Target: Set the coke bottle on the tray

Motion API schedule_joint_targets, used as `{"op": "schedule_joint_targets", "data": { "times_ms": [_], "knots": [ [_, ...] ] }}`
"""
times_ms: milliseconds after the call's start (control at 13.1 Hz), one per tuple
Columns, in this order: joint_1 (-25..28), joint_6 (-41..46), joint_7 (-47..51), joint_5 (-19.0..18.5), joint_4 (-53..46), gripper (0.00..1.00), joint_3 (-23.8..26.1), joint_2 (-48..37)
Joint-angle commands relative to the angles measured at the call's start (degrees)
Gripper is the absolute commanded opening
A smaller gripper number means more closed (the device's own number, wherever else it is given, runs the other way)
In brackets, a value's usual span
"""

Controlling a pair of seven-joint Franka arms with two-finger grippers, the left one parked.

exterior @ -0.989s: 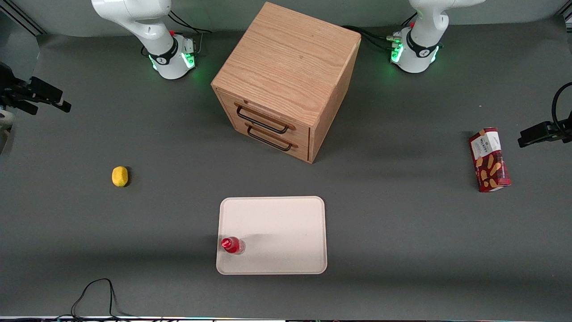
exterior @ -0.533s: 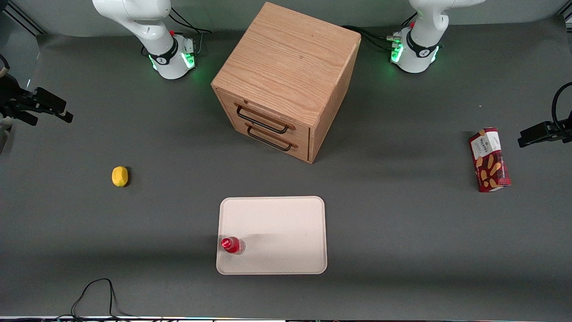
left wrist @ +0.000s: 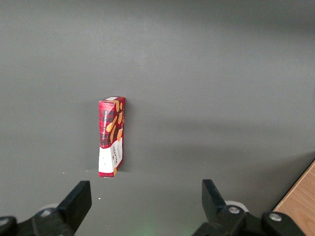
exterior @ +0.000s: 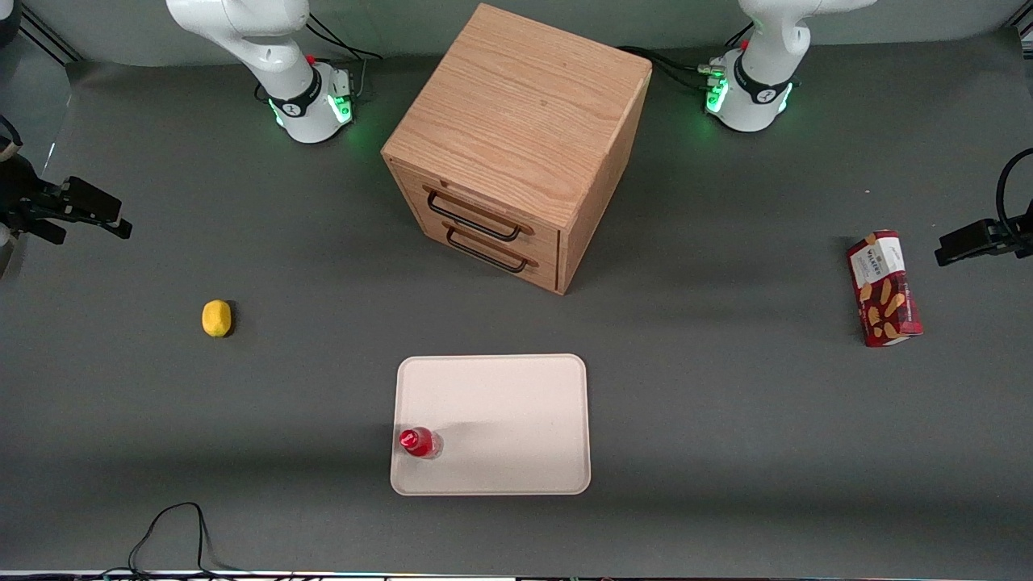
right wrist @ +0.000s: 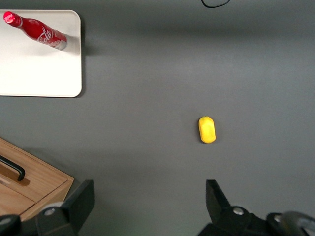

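Observation:
The coke bottle (exterior: 420, 442) (right wrist: 37, 32), red with a white script logo, stands upright on the pale cream tray (exterior: 508, 420) (right wrist: 39, 73), close to the tray corner nearest the front camera at the working arm's end. My gripper (exterior: 105, 214) (right wrist: 147, 196) hangs high over the working arm's end of the table, well away from the tray. It is open, with only bare grey table between its dark fingers.
A yellow lemon (exterior: 216, 318) (right wrist: 207, 129) lies on the table between the gripper and the tray. A wooden two-drawer cabinet (exterior: 516, 137) (right wrist: 29, 182) stands farther from the front camera than the tray. A red biscuit box (exterior: 884, 288) (left wrist: 112, 136) lies toward the parked arm's end. A black cable (exterior: 173, 524) loops at the table's near edge.
My gripper has drifted a little nearer to the front camera at the working arm's end of the table. The bottle, tray and lemon have not moved.

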State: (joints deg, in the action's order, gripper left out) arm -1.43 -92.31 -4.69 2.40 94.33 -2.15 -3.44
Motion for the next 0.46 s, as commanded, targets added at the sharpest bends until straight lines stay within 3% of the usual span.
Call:
{"op": "schedule_joint_targets", "data": {
  "times_ms": [0,380],
  "knots": [
    [1.3,0.6,-0.9,-1.1,-0.9,1.0,-1.4,0.5],
    [2.0,0.6,-0.8,-3.7,-1.2,1.0,-1.0,0.3]
  ]
}}
